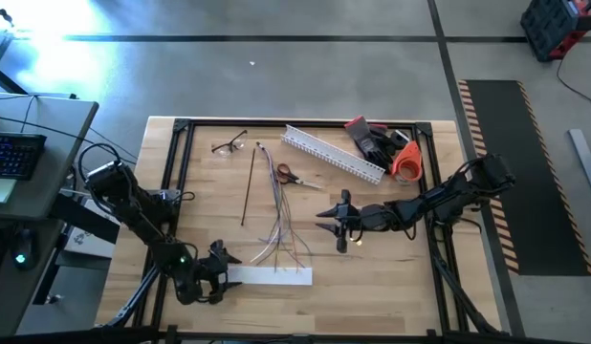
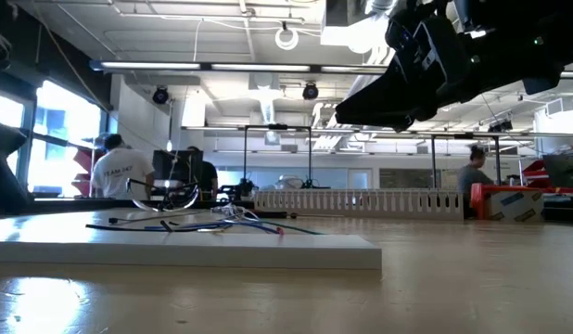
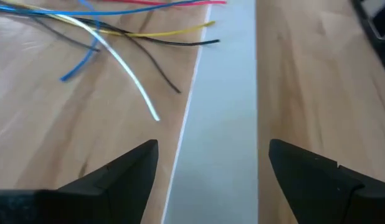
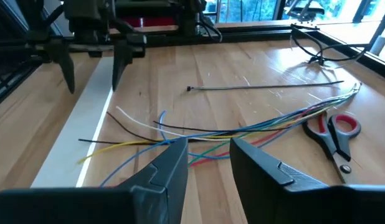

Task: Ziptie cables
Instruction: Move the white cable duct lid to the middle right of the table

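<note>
I see my left gripper (image 1: 222, 267) low over the white cover strip (image 1: 272, 276), fingers spread wide, holding nothing. The ziptie (image 1: 248, 187) lies straight on the table (image 1: 391, 277), just left of the cables (image 1: 281, 225). My right gripper (image 1: 336, 222) hovers beside the cables, fingers moderately parted, empty.

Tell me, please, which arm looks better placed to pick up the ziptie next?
Probably the left. The open right gripper hovers by the cables, facing the ziptie lying free just beyond them. The open left gripper sits over the white cover strip, closer to it.
</note>
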`<state>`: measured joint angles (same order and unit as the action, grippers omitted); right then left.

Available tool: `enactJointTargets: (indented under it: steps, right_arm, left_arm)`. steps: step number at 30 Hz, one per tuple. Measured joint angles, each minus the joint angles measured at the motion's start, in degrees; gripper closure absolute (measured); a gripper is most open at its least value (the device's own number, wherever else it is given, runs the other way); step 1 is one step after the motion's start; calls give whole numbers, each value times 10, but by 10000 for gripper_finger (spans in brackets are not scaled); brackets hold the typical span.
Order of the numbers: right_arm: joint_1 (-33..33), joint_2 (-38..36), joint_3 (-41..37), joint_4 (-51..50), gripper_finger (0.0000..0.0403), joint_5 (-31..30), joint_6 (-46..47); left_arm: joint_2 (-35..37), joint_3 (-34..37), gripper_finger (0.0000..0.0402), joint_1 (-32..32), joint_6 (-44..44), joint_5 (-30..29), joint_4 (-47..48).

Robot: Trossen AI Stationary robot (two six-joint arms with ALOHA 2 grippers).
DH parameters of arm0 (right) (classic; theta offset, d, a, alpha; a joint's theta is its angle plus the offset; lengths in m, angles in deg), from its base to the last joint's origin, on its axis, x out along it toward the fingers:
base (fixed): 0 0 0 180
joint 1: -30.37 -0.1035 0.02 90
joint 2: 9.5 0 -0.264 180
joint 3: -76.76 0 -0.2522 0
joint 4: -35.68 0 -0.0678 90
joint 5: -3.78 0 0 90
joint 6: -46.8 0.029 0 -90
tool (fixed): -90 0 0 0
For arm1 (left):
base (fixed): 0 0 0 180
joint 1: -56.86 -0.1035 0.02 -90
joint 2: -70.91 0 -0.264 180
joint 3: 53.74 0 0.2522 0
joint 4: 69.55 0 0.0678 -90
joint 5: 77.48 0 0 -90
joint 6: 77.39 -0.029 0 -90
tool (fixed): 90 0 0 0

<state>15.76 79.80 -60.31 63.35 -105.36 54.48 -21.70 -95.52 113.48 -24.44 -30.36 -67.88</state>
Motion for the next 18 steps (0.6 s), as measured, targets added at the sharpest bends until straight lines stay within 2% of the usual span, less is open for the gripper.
enactJointTargets:
  steps: [3, 13, 18]
  right_arm:
    - [0, 0, 0, 0, 295, 0, 0]
    - [0, 0, 0, 0, 295, 0, 4]
    - [0, 0, 0, 0, 295, 0, 4]
  left_arm:
    - [-25, 9, 110, 0, -24, 15, -22]
    - [-107, 6, 114, 1, -26, -19, -70]
    - [-131, 6, 161, -6, -32, -30, -97]
